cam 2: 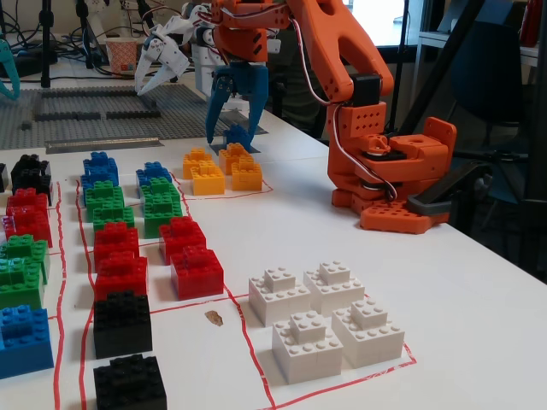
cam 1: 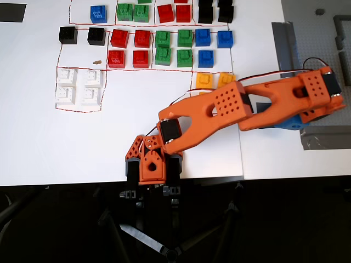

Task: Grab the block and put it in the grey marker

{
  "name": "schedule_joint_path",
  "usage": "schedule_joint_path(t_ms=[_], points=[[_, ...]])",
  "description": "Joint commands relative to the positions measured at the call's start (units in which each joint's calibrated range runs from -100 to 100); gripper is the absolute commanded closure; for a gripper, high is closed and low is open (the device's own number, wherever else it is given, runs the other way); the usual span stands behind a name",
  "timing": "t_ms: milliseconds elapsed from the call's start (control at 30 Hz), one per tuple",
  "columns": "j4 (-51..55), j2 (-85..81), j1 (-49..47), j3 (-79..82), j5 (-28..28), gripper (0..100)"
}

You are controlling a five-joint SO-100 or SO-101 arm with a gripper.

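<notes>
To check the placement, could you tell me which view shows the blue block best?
The fixed view: the block sits in plain sight beneath the open pincer. In the overhead view the arm hides it.
</notes>
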Motion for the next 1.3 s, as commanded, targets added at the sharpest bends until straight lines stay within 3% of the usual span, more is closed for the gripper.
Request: schedule_joint_path(t_ms=[0,367,667,800,933,1067,1267], points=[[0.8,-5.6,1.1,-5.0,0.6,69],[6.8,-10.2,-0.4,-8.8,0.4,64],[8.6,-20.3,-2.7,-7.6,-0.2,67],[8.6,-24.2,-9.2,-0.2,-5.5,74],[8.6,-28.3,-18.6,8.1,-14.1,80],[8.6,-31.9,-29.0,16.0,-22.0,93],[8.6,-35.7,-44.5,23.4,-29.9,100]])
